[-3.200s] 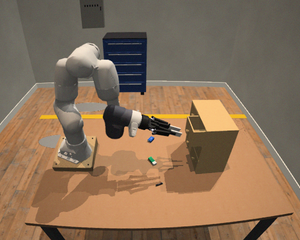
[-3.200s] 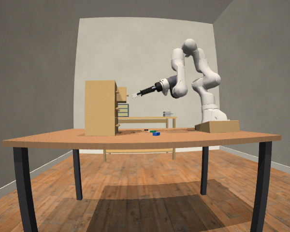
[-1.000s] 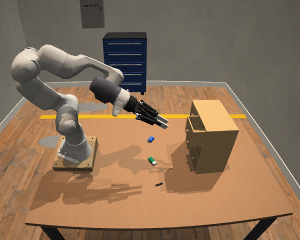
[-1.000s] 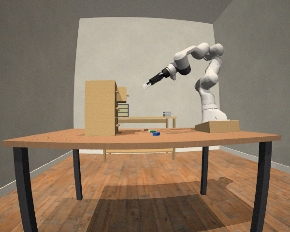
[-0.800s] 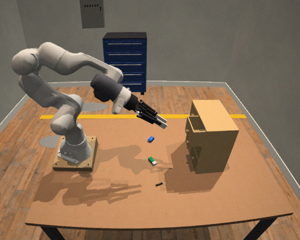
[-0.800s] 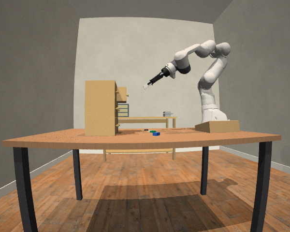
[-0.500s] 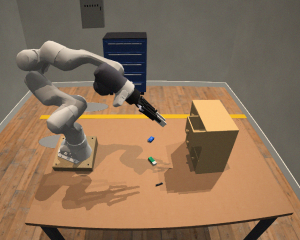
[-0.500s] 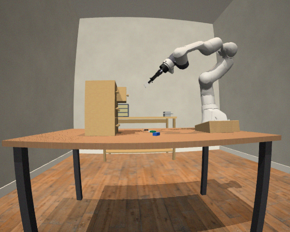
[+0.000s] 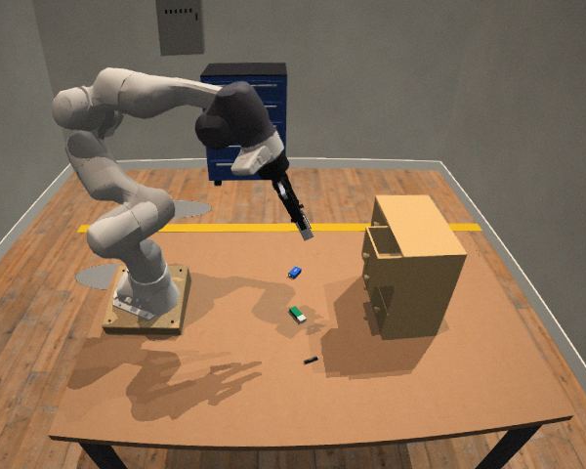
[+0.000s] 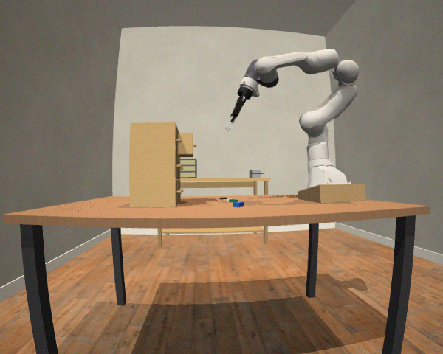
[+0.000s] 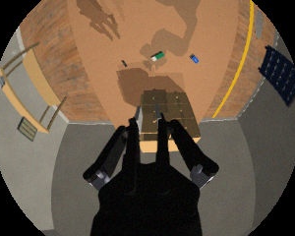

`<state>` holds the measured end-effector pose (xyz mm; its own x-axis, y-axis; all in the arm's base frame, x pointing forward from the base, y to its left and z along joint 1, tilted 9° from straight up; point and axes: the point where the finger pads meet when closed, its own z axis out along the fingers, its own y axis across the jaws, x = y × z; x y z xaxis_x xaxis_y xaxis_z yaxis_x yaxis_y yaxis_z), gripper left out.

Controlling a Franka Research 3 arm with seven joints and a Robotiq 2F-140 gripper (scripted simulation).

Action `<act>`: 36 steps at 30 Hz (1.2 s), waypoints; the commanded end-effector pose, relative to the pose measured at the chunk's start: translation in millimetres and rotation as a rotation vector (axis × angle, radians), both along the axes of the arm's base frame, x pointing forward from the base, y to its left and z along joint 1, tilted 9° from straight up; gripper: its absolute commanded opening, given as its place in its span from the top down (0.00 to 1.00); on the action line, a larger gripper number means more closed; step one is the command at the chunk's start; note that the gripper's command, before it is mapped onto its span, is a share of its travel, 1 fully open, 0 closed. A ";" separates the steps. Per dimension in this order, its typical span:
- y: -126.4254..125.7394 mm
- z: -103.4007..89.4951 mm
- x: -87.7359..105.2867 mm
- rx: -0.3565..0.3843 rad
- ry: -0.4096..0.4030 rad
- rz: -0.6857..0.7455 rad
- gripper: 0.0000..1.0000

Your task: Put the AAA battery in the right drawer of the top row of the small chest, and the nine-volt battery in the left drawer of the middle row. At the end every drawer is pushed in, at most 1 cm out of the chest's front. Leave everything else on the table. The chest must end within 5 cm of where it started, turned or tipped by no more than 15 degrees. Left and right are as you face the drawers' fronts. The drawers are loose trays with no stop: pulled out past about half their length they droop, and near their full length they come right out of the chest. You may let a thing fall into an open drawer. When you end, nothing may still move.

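Tool (image 9: 305, 231) (image 10: 228, 125) (image 11: 147, 110) slightly open, nothing held. AAA batt (image 9: 311, 360) (image 10: 223, 198) (image 11: 124, 63) still to be fetched, on table (image 9: 283, 429) (image 10: 252, 221) (image 11: 213, 39); top R drawer (image 9: 372, 244) (image 10: 186, 144) (image 11: 149, 130) out, prob. for its drop.

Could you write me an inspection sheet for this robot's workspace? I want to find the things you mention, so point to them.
Surface: brown table (image 9: 232, 413) (image 10: 214, 220) (image 11: 211, 64), no spills seen.
Job's things: small black battery (image 9: 311, 360) (image 10: 223, 198) (image 11: 124, 63) and blue block battery (image 9: 295, 273) (image 10: 238, 204) (image 11: 195, 59) on the table; wooden chest (image 9: 424, 227) (image 10: 152, 164) (image 11: 169, 146) upright, top right drawer (image 9: 387, 242) (image 10: 186, 144) (image 11: 148, 125) pulled out.
Clutter: green-and-white block (image 9: 297, 314) (image 10: 233, 200) (image 11: 158, 56).
Fingers (image 9: 304, 228) (image 10: 229, 124): slightly open, holding nothing, above the table.
Cables: nothing seen.
Surroundings: blue cabinet (image 9: 242, 69) (image 11: 280, 76), yellow floor line (image 9: 242, 228) (image 11: 244, 60).
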<state>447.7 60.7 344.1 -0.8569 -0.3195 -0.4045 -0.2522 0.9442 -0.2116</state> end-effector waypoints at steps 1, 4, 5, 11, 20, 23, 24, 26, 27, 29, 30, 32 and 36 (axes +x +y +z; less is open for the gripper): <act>0.6 -12.4 -29.4 0.012 0.169 -0.075 0.80; 0.1 -6.3 -35.7 -0.006 0.240 -0.089 0.80; 0.1 -4.6 -37.5 -0.011 0.261 -0.093 0.80; -0.5 3.6 -46.1 -0.035 0.359 -0.112 0.80; -0.8 8.3 -50.9 -0.048 0.413 -0.122 0.80; -0.9 8.9 -51.5 -0.050 0.420 -0.124 0.80; -0.9 9.0 -51.6 -0.050 0.421 -0.124 0.80; -0.9 9.1 -51.7 -0.050 0.422 -0.124 0.80; -0.9 9.1 -51.7 -0.050 0.422 -0.124 0.80; -0.9 9.1 -51.7 -0.050 0.422 -0.124 0.80; -0.9 9.1 -51.7 -0.050 0.422 -0.124 0.80; -0.9 9.1 -51.7 -0.050 0.422 -0.124 0.80; -0.9 9.1 -51.7 -0.050 0.422 -0.124 0.80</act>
